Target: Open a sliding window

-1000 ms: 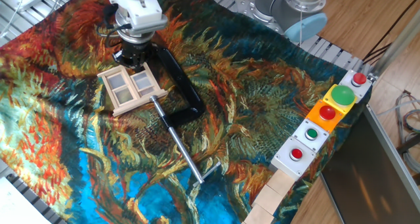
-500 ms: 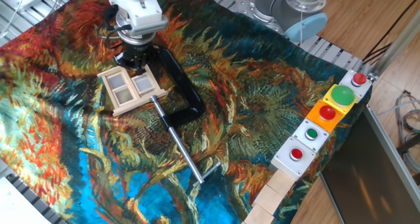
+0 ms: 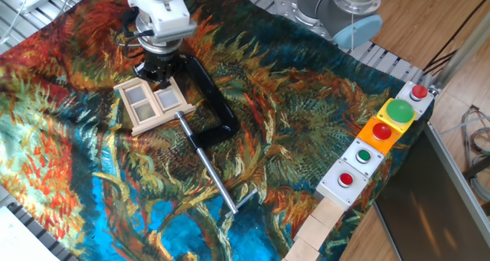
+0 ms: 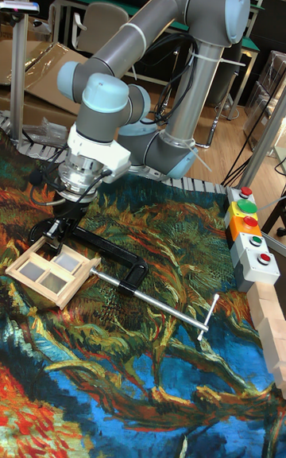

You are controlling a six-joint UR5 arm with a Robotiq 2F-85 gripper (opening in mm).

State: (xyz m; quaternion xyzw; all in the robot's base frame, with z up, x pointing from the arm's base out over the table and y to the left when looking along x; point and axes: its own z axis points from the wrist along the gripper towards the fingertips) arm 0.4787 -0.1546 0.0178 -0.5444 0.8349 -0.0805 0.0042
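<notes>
Fixed view: claw (image 3: 158, 71) at sliding window's (image 3: 151, 103) far edge.

A grey and pale-blue robot arm (image 4: 159, 36) bends down over a surface (image 4: 151, 362) draped in a cloth of swirling orange, teal and blue. Its end effector (image 4: 62, 225) sits low at the far edge of the sliding window (image 4: 49, 269), a pale wooden frame with four greyish panes lying flat; the fingers are closed. A black C-clamp (image 4: 95, 251) lies just beside the window, its steel rod (image 4: 159, 304) running rightward. Button boxes (image 4: 248, 239) line the right edge
</notes>
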